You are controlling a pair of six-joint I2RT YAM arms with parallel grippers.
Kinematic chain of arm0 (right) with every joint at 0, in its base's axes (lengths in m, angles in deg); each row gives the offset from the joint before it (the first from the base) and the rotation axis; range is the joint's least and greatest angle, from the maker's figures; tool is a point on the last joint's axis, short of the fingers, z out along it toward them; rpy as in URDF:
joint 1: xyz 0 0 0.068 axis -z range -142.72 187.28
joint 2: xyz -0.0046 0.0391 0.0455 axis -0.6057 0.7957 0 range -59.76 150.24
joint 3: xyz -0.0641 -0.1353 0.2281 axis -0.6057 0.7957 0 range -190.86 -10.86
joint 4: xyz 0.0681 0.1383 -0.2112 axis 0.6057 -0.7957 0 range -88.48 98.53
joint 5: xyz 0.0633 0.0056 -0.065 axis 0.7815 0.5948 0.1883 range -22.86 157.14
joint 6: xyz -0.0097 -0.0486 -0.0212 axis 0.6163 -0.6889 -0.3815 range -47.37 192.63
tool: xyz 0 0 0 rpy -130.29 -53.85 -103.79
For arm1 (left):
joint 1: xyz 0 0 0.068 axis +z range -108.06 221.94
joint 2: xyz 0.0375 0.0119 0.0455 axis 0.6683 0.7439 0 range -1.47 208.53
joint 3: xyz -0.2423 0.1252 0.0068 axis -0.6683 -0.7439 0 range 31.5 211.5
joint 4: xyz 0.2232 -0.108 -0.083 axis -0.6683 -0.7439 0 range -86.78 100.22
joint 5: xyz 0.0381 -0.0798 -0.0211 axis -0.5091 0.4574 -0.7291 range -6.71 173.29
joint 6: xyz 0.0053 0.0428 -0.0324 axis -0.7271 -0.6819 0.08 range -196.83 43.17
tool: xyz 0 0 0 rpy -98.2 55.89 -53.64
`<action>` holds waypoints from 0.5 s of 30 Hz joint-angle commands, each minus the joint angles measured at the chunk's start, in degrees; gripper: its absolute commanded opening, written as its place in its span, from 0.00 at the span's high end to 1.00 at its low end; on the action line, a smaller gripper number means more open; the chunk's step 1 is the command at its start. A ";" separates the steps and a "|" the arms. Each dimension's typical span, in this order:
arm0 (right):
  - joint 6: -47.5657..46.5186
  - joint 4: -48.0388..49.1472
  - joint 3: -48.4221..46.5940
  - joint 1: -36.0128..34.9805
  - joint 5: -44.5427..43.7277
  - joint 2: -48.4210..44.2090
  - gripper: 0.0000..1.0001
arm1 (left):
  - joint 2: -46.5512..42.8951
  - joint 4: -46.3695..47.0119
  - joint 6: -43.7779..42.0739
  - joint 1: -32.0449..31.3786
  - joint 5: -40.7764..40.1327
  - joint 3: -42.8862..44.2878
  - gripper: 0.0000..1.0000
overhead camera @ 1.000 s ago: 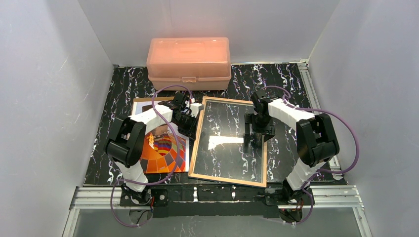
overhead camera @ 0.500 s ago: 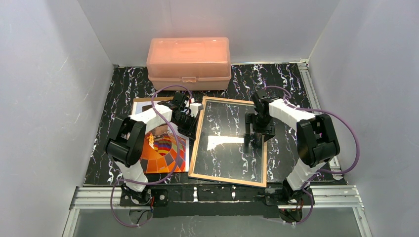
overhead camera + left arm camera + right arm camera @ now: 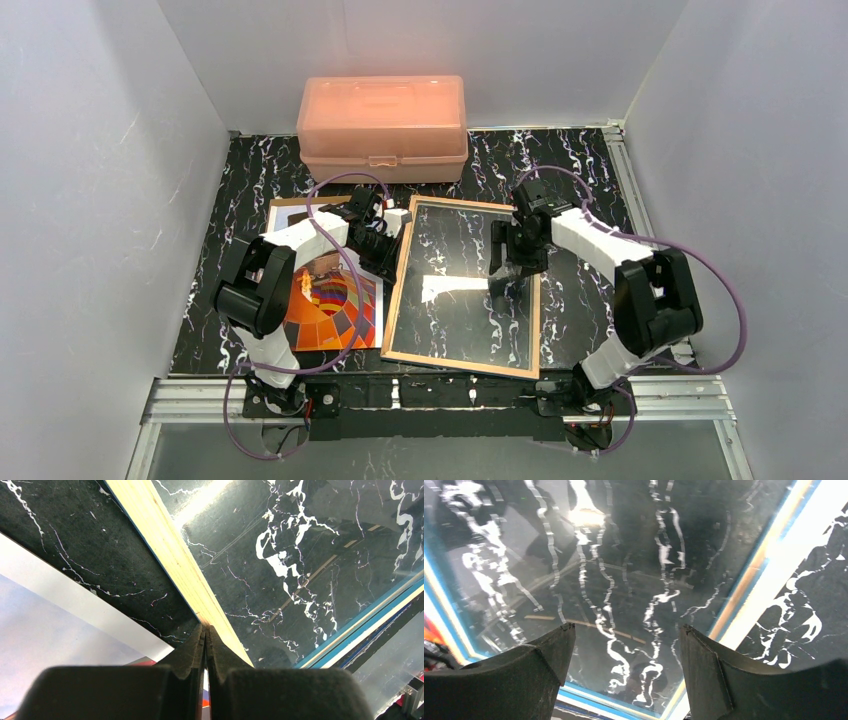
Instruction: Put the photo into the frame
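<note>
Frame [image 3: 165, 545] at shut left pincer [image 3: 205, 630]

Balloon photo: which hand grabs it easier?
Left, probably. The left hand, shut, sits at the thin blue-and-wood frame, beside the glossy orange balloon photo. The open right hand hangs over the frame's glass, farther off.

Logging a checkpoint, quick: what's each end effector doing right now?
Left end effector: closed, tips at the wooden edge of the frame.
Right end effector: open above the frame, holding nothing.

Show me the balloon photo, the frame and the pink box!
the photo [image 3: 330, 312]: top view, its orange chequered balloon part.
the frame [image 3: 455, 325]: top view, its shiny middle pane.
the pink box [image 3: 382, 112]: top view, its lid.
</note>
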 commanded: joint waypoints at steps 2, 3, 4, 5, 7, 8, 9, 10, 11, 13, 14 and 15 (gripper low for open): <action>0.44 5.43 0.97 -0.33 5.45 -6.90 0.18 | 2.44 -1.26 -2.83 0.14 -6.23 -1.07 1.00; 0.46 5.07 1.01 -0.31 4.54 -7.12 0.17 | 2.49 -1.32 -2.84 0.14 -6.28 -1.03 1.00; 0.46 4.36 0.79 -0.28 3.56 -6.98 0.17 | 2.59 -1.30 -2.84 0.14 -6.23 -0.93 1.00; 0.18 3.07 0.40 -0.25 1.69 -6.59 0.16 | 2.59 -1.34 -2.88 0.14 -6.25 -0.82 1.00; 0.13 1.18 -0.54 -0.18 -2.50 -5.41 0.14 | 2.33 -1.50 -2.77 0.14 -6.27 -0.65 1.00; 0.21 0.89 -0.75 0.08 -3.52 -4.92 0.14 | 2.26 -1.71 -2.68 0.14 -6.24 -0.57 1.00; 0.25 1.24 -0.83 0.32 -4.15 -4.53 0.14 | 2.12 -1.87 -2.67 0.14 -6.16 -0.48 1.00; 0.53 1.56 -0.88 0.46 -5.08 -4.17 0.14 | 1.86 -1.93 -2.61 0.14 -6.13 -0.51 1.00; 0.70 2.09 -0.99 0.63 -6.15 -3.90 0.14 | 1.70 -1.99 -2.60 0.14 -6.10 -0.50 1.00; 0.80 3.69 -1.03 1.32 -7.13 -3.30 0.14 | 1.35 -2.05 -2.41 0.22 -5.86 -0.50 1.00; 0.77 4.22 -1.28 1.50 -7.61 -2.77 0.14 | 1.30 -1.98 -2.32 0.22 -5.72 -0.52 1.00; 0.54 4.53 -1.66 1.78 -8.17 -2.18 0.14 | 1.29 -1.92 -2.24 0.27 -5.70 -0.42 1.00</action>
